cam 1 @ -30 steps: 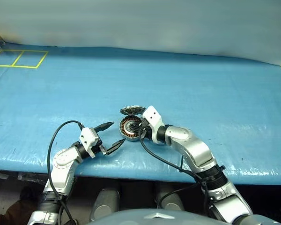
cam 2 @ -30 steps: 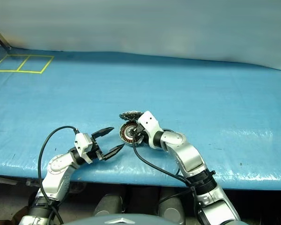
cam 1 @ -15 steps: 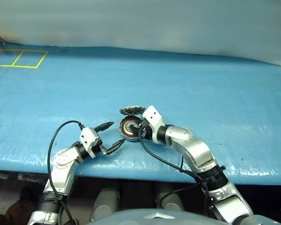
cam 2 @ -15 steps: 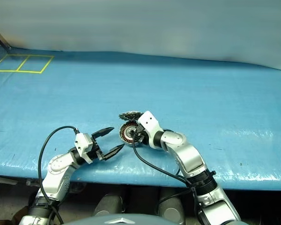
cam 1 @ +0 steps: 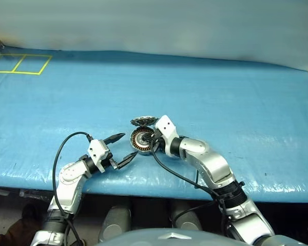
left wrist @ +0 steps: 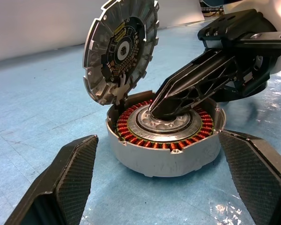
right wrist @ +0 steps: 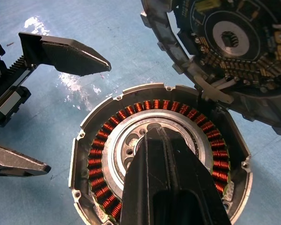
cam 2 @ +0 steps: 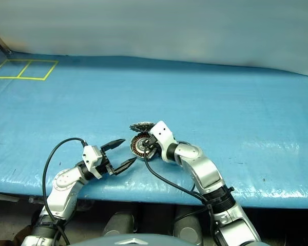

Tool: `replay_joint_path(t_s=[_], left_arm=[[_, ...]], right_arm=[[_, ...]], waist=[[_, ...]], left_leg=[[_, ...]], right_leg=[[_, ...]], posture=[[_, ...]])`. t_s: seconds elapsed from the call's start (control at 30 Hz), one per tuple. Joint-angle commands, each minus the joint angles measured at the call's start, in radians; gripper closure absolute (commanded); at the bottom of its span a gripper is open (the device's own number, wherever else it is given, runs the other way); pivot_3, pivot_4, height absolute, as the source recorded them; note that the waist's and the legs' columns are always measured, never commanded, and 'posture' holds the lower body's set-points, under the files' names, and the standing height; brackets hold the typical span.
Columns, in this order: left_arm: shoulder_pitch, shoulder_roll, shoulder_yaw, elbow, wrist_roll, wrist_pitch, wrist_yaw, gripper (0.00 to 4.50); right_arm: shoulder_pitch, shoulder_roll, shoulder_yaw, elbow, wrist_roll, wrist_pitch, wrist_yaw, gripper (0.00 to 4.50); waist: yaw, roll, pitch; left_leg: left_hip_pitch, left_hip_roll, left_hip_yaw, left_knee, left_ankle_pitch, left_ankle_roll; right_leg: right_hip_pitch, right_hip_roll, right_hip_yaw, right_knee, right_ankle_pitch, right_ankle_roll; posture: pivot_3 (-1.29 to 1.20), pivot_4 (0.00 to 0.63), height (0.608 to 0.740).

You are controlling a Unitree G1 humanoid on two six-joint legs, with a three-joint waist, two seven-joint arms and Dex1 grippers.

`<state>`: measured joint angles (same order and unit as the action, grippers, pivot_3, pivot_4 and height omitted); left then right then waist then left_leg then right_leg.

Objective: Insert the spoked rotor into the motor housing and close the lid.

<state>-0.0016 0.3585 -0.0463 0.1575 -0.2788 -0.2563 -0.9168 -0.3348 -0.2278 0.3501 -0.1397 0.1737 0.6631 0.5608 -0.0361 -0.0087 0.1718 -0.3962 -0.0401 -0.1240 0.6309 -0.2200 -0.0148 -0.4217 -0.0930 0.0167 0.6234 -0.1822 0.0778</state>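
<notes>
Rotor [left wrist: 165, 125] is not yet inside the housing [left wrist: 166, 157] on the blue table [cam 1: 220, 92] — insertion is still to be done. Lid [left wrist: 121, 49] is raised, to be closed. Right gripper [left wrist: 160, 107] is clenched, tips at the housing's silver hub; left gripper [cam 1: 120, 148] is spread — nothing held.

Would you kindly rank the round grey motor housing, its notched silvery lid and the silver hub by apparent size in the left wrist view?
1. Round grey motor housing, widest.
2. Notched silvery lid, standing open and farther away, so uncertain.
3. Silver hub, inside the copper windings, under the shut right gripper.
</notes>
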Motion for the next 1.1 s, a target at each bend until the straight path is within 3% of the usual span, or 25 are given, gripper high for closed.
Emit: replay_joint_path(t_s=[0.03,0.27,0.53,0.93,1.1], left_arm=[[0.007,-0.001,0.000,0.000,0.005,-0.028,0.003,0.00],[0.018,-0.006,-0.005,-0.001,0.007,-0.033,0.010,0.00],[0.014,-0.004,-0.006,-0.008,-0.007,-0.027,-0.004,0.00],[-0.015,0.003,-0.001,0.010,-0.013,-0.033,-0.031,0.00],[-0.027,0.006,-0.001,0.021,-0.010,-0.035,-0.037,0.00]], right_arm=[[-0.006,0.007,0.025,0.026,-0.035,0.002,-0.023,4.49],[0.005,0.002,0.020,0.005,-0.039,0.010,-0.022,4.49],[0.053,-0.012,-0.106,-0.226,0.081,0.043,-0.013,4.49],[0.222,-0.302,-0.219,-0.432,0.000,0.124,-0.077,4.49],[0.249,-0.301,-0.227,-0.445,-0.012,0.169,-0.118,2.95]], waist=[[0.000,0.000,0.000],[0.000,0.000,0.000],[0.003,0.000,0.000],[0.018,-0.001,0.000],[0.015,-0.002,0.000]], left_leg=[[0.000,0.000,0.000,0.000,0.000,0.000],[0.002,0.000,0.000,0.000,0.000,-0.001],[-0.001,0.000,-0.001,0.000,0.000,-0.001],[-0.002,-0.001,0.000,0.000,0.000,-0.001],[-0.002,0.000,0.001,0.000,0.000,-0.001]], right_leg=[[0.000,0.000,0.000,0.000,0.000,0.000],[0.001,0.000,0.000,0.001,0.000,-0.001],[-0.001,0.000,0.000,0.000,0.000,0.000],[-0.001,-0.001,0.000,0.000,-0.001,0.000],[-0.002,-0.001,0.000,0.001,-0.001,0.000]], posture=[[0.00,0.150,0.740],[0.00,0.150,0.740],[0.00,0.150,0.740],[0.00,0.150,0.740],[0.00,0.150,0.740]])
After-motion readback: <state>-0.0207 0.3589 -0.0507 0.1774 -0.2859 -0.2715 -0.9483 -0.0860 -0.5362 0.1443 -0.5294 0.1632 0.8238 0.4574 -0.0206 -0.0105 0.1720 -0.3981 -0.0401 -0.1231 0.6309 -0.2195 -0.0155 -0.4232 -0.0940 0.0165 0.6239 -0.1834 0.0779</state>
